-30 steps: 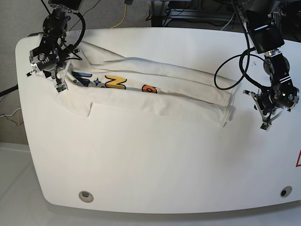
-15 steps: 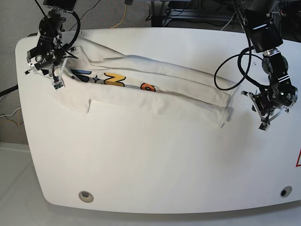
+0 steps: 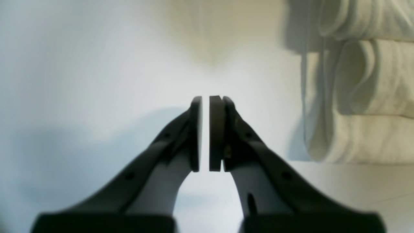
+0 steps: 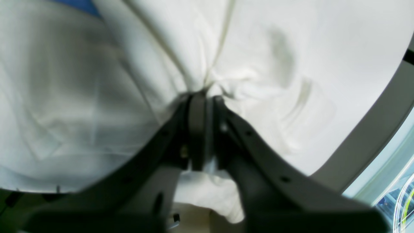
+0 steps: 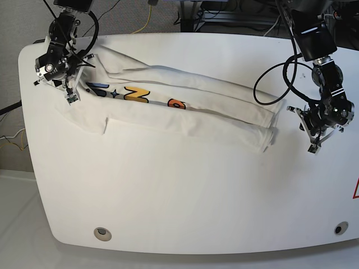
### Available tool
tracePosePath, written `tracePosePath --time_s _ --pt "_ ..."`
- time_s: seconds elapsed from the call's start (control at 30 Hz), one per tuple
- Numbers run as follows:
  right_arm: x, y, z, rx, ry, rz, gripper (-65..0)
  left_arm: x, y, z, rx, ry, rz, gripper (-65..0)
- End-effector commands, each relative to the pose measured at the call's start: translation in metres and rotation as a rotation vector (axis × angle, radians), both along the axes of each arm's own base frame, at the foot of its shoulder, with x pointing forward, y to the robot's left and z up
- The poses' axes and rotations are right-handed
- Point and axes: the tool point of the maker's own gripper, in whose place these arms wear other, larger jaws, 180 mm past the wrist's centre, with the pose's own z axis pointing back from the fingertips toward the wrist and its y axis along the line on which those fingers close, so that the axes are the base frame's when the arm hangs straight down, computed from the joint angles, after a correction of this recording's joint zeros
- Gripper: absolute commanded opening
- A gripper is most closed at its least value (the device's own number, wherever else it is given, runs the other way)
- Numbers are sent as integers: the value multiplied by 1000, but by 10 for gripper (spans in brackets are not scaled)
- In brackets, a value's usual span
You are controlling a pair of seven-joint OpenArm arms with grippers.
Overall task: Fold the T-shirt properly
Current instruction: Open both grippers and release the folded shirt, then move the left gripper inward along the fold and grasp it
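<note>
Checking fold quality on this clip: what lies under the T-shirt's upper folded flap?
Under the upper flap of the T-shirt, a strip of print shows: blue, yellow and orange letters with a star. The rest of the print is covered by the folds. Bare white table surrounds it.

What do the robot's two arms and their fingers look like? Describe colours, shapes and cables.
Both arms are black, jointed, with silver metal brackets near the wrists. Looping black cables hang beside the left arm and the right arm. Each gripper ends in two dark grey, tapering fingers with flat black pads, the same on the right fingers.
</note>
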Motion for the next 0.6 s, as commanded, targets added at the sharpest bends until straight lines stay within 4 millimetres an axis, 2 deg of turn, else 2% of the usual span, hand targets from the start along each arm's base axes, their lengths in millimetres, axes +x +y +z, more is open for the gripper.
tracePosePath --time_s 0.0,0.17,0.27,0.3,0.4,0.47,0.57 --pt "5 -4 8 -18 -18 8 -470 11 6 16 13 -51 1 -627" --pt "8 -5 13 -28 -36 14 -191 13 6 18 15 -55 0 -618" --pt "13 -3 23 -39 -71 24 -62 15 6 21 16 -62 -1 -558" --pt "16 -2 29 -46 -90 29 -40 18 6 24 16 -69 0 -516" --pt "21 -1 39 -59 -123 36 -54 24 6 30 16 -85 1 -410" --pt "24 0 43 -61 -140 39 -76 27 5 33 16 -94 0 -354" --pt "27 1 47 -63 -152 42 -94 31 4 41 23 -119 -3 -305"
